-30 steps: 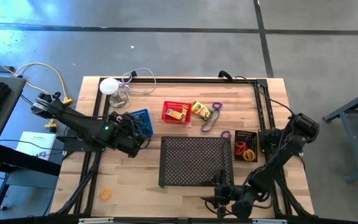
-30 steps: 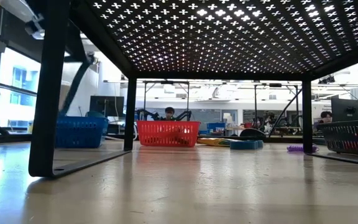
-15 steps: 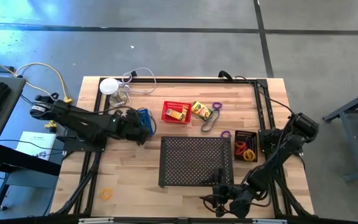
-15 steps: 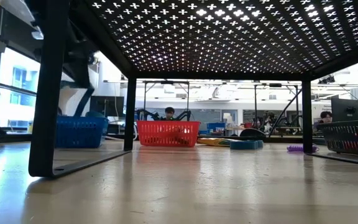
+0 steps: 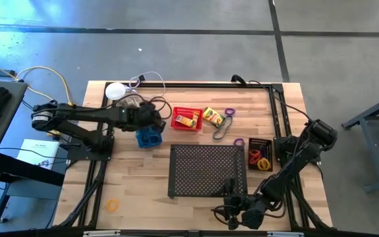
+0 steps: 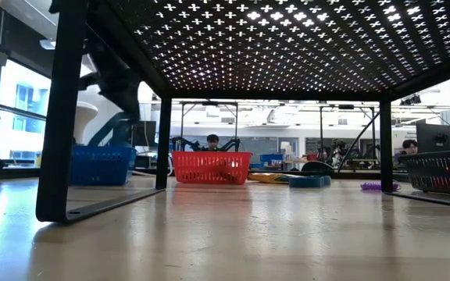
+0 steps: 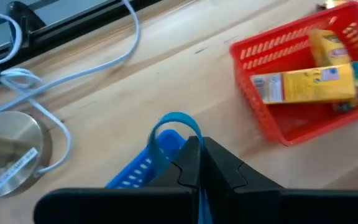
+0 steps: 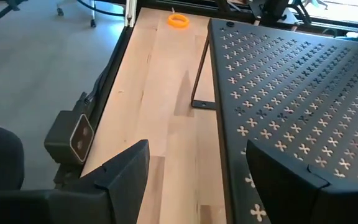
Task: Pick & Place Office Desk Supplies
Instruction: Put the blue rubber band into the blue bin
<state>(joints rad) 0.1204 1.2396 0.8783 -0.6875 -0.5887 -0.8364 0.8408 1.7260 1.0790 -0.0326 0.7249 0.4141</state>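
On the desk's point(image 5: 130, 191) near left corner lay one orange rubber-band loop point(image 5: 113, 205), well apart from everything else and not yet gathered. Farther back on that side, the left end effector point(image 5: 151, 120) had its fingers pressed together on a thin blue loop above the blue mesh basket point(image 5: 147, 136); the wrist view showed the thin blue band pinched between the dark fingertips point(image 7: 190, 163). That basket sat upright on the desk, its opening facing up. Just right of it stood the red mesh basket point(image 5: 187, 119), long axis running across the desk, with a yellow crayon box point(image 7: 309, 82) lying flat inside along that same axis. A second crayon box point(image 5: 212, 116) lay loose beside it, angled diagonally, near a purple loop point(image 5: 229, 112) and a dark loop point(image 5: 220, 129). At the right edge, the black mesh basket point(image 5: 260, 154) held red and yellow loops. Sorting looked roughly half done: several loops and one box remained outside. The right end effector point(image 5: 234, 210) waited spread wide at the desk's near edge, holding nothing.
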